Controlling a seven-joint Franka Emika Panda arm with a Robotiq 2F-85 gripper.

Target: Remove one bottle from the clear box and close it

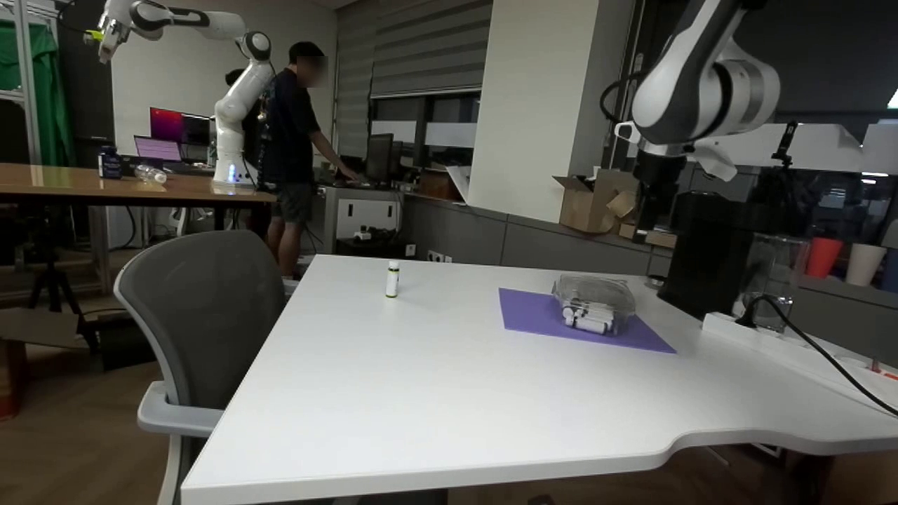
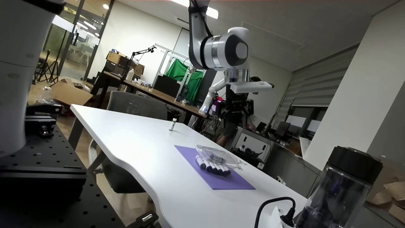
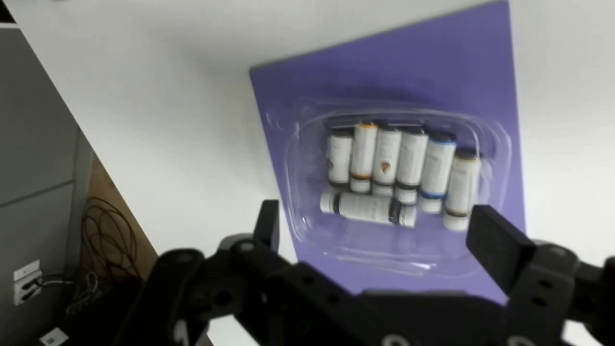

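Nearest me, in an exterior view, is a black-capped clear jug (image 2: 337, 190). From it, between nine and ten o'clock, the clear box (image 2: 223, 155) sits on a purple mat (image 2: 232, 183) on the white bench (image 2: 136, 136). Its lid (image 1: 596, 286) seems to lie over seven small bottles (image 3: 412, 158), one across the others' six-o'clock end in the wrist view; whether it has snapped home I can't tell. The tool (image 3: 379, 229) hangs above, fingers (image 3: 267, 223) spread wide, holding nothing. Shutting the lid is, I'd judge, what's left: bring the fingers nearly together, find any loose edge, and press straight down there rather than on the thin middle, gently, lest the box skate. Farther off, toward ten o'clock from the box, a lone bottle (image 2: 172, 124) stands upright, presumably the one taken out; steer wide of it. Beyond is a grey chair (image 2: 136, 104).
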